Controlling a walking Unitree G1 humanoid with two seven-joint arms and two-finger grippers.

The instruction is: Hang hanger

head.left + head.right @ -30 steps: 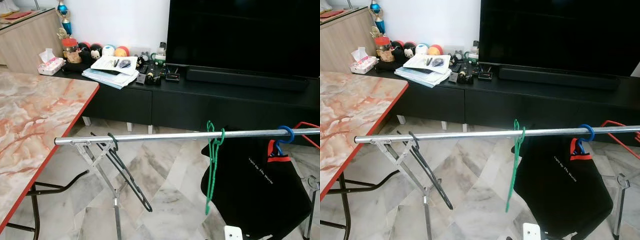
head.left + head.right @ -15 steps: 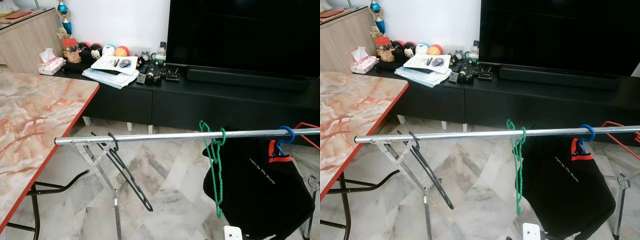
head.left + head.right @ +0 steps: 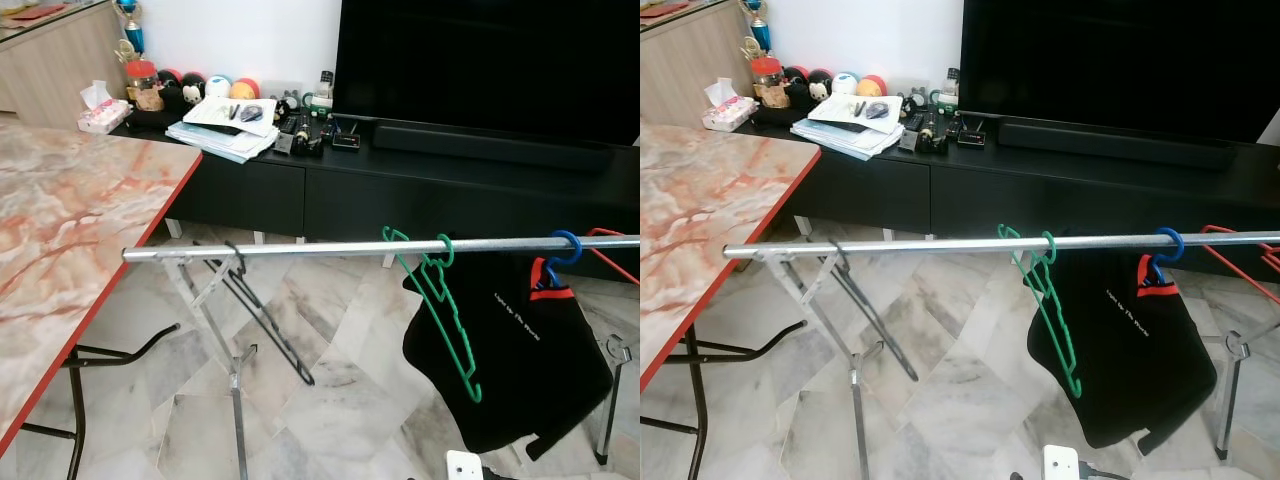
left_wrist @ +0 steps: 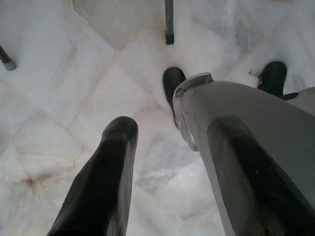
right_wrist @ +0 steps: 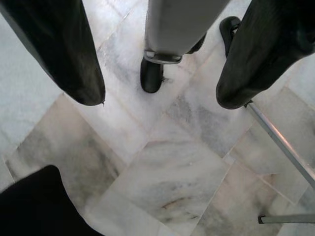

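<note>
Green hanger is on the rail, hook over the bar, body tilted off vertical with its lower end kicked toward the black shirt. Probably swinging, but 1 frame can't confirm. Judging by this, the hang step looks done.

Both arms are down at the robot's sides, so the hanger sits well above and ahead of either pincer, touching neither.

Left gripper: 2 fingers spread wide, nothing between them, aimed at marble floor. Right gripper: same, gaping and empty.

Other items on the rail: black hanger near the free end by the marble table, blue hanger carrying the black shirt, red hanger at the far right. Green one sits between the black and blue ones, just beside the shirt.

View differences:
- Eye views give the rail, all 4 hangers, TV console.
- Wrist views give finger state plus what's under each pincer: the robot's black feet, a stand leg just past the right fingers, and a dark patch near the right pincer, likely the shirt hem.

Risk: the stand leg sits close to the right arm if it lifts.
</note>
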